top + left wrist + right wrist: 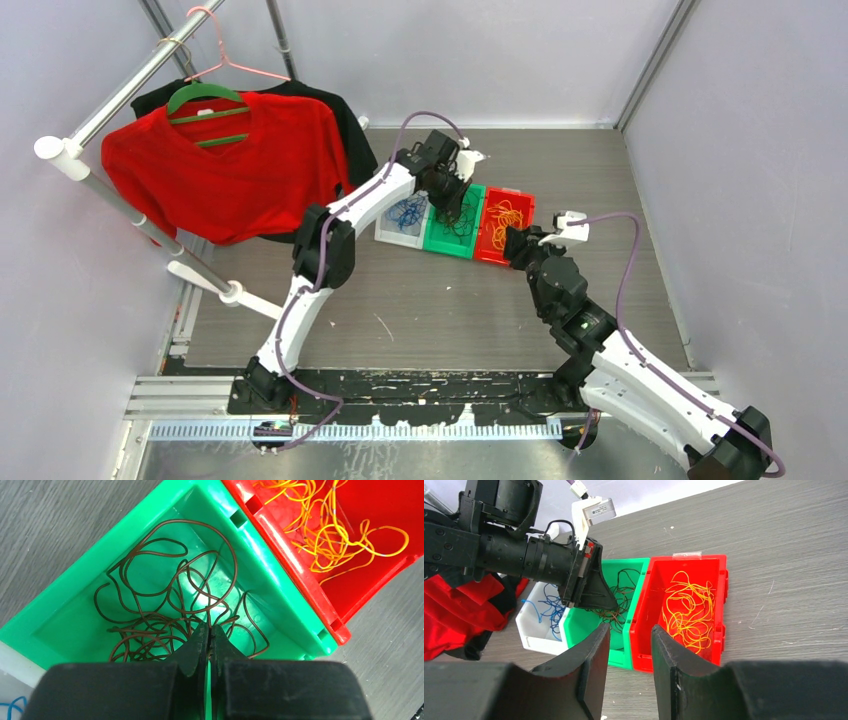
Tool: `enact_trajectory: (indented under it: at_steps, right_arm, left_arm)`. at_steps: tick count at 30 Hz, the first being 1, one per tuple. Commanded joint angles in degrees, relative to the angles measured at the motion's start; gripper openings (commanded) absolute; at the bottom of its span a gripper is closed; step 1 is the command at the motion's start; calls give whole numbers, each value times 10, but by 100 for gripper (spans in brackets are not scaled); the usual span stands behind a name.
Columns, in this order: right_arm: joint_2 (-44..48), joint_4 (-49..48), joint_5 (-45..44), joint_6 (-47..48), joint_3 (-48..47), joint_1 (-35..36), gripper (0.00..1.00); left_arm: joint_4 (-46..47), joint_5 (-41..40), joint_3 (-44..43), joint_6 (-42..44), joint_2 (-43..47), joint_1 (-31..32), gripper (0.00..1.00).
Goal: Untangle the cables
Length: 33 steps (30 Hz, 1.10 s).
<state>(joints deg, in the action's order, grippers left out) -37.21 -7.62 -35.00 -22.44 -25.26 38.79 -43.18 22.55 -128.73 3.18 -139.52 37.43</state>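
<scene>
The cables lie sorted in three bins side by side. Blue cables point(549, 611) are in the white bin point(536, 642), brown cables point(150, 595) in the green bin point(75, 580), and yellow-orange cables point(689, 610) in the red bin point(719, 600). My left gripper point(210, 626) reaches down into the green bin and is shut, with a thin brown strand running into the seam between its tips. My right gripper point(629, 629) hovers open just in front of the green and red bins, with nothing between its fingers point(596, 650).
A red shirt point(225, 165) on a green hanger and a black garment point(345, 120) hang from a metal rack point(100, 190) at the left, close to the left arm. Grey walls enclose the table at the back and on the right.
</scene>
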Motion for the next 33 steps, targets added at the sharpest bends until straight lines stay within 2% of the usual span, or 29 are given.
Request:
enact_trajectory:
  at_steps: [1, 3, 8, 15, 20, 22, 23, 25, 30, 33]
  right_arm:
    - [-5, -7, 0, 8, -18, -4, 41]
    - [-5, -4, 3, 9, -22, -5, 41]
    - [-7, 16, 11, 8, -39, -9, 44]
    - [-10, 34, 12, 16, -61, -14, 59]
    - [-36, 57, -15, 35, -90, -20, 78]
    - [-47, 65, -33, 46, -100, -25, 95]
    - [-53, 68, -49, 51, -104, -28, 100]
    - [-65, 74, -85, 53, -106, -39, 100]
    - [-75, 50, -179, 56, -73, -86, 100]
    - [-81, 16, -200, 67, -40, -125, 100]
  left_arm:
    - [-8, -45, -17, 27, 15, 7, 8]
    - [-36, -35, -25, 30, 32, 7, 29]
    - [-108, -29, -25, 58, 107, 7, 71]
    - [-214, -31, -35, 86, 189, 6, 99]
    - [-287, -19, -33, 91, 259, 0, 100]
    - [-289, -14, 15, 84, 306, -17, 100]
    - [-274, -8, 54, 81, 348, -32, 99]
    - [-210, 9, 188, 66, 425, -91, 100]
    - [33, 27, 511, 37, 603, -265, 100]
    - [167, 13, 666, 49, 659, -341, 100]
